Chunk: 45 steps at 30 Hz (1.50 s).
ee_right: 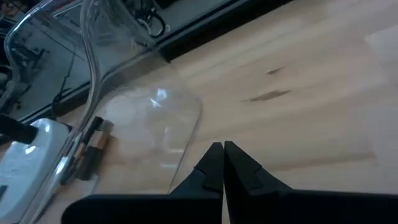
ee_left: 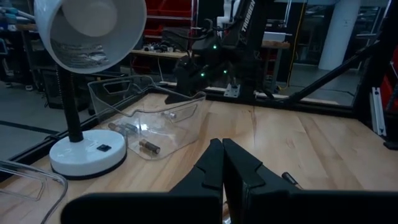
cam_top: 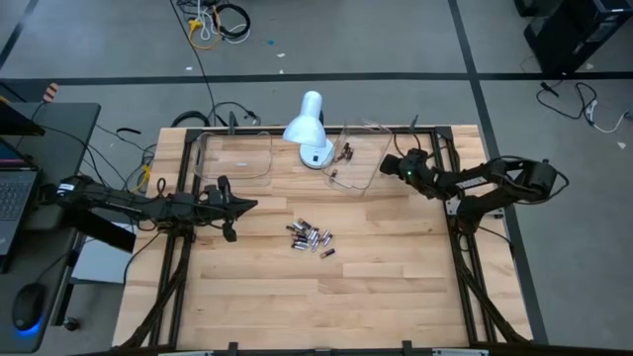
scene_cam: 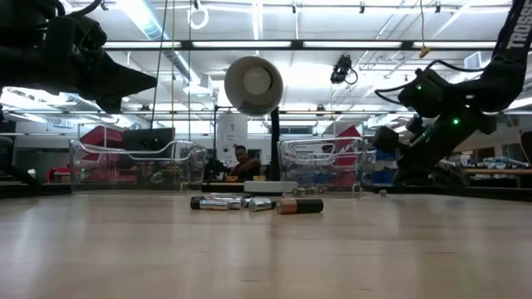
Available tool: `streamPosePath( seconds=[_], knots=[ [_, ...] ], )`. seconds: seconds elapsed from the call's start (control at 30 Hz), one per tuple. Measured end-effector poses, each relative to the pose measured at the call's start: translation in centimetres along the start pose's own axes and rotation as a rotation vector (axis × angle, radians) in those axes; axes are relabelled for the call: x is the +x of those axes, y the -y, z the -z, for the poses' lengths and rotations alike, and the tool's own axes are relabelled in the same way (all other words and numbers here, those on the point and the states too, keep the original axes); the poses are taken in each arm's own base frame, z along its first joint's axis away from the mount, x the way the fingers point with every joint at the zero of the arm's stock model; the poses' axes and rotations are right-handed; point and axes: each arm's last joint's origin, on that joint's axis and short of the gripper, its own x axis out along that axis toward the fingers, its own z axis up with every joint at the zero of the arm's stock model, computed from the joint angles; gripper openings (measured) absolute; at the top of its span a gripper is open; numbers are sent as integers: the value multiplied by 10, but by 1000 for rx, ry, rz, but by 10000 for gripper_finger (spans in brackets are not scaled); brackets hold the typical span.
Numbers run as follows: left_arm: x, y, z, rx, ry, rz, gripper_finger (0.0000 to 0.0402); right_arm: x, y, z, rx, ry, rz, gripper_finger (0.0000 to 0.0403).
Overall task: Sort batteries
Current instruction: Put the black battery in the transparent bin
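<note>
Several small batteries (cam_top: pixel 310 237), silvery and dark, lie loose in a heap on the wooden table's middle; in the low view this heap (scene_cam: pixel 249 203) lies flat on the boards. A few more batteries (cam_top: pixel 344 153) lie inside the right clear tray (cam_top: pixel 361 158), and they show in the wrist views too (ee_left: pixel 149 147) (ee_right: pixel 93 146). My left gripper (cam_top: pixel 242 206) is shut, in the air left of the heap (ee_left: pixel 222 155). My right gripper (cam_top: pixel 386 166) is shut and hangs at the right tray's right rim (ee_right: pixel 222 154), holding nothing.
A white desk lamp (cam_top: pixel 309 129) stands between the two clear trays at the far edge, its base (ee_left: pixel 87 155) next to the right tray (ee_left: pixel 155 124). The left tray (cam_top: pixel 234 156) lies far-left. Bare wood stretches along the near half of the table (cam_top: pixel 326 307).
</note>
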Motion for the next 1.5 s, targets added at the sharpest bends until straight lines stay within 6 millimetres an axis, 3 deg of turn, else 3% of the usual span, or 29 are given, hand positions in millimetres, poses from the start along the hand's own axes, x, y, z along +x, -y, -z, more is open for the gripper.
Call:
streamPosePath(
  seconds=[0.93,1.27,1.5],
  knots=[
    [0,0,-1,27,6,-2,2,11,13,-20,-68,-106,-35,0],
    [0,0,-2,19,25,-1,2,17,13,-13,-73,-116,-41,0],
    [0,0,-3,14,31,0,2,29,8,-5,-171,-131,-35,0]
  ],
)
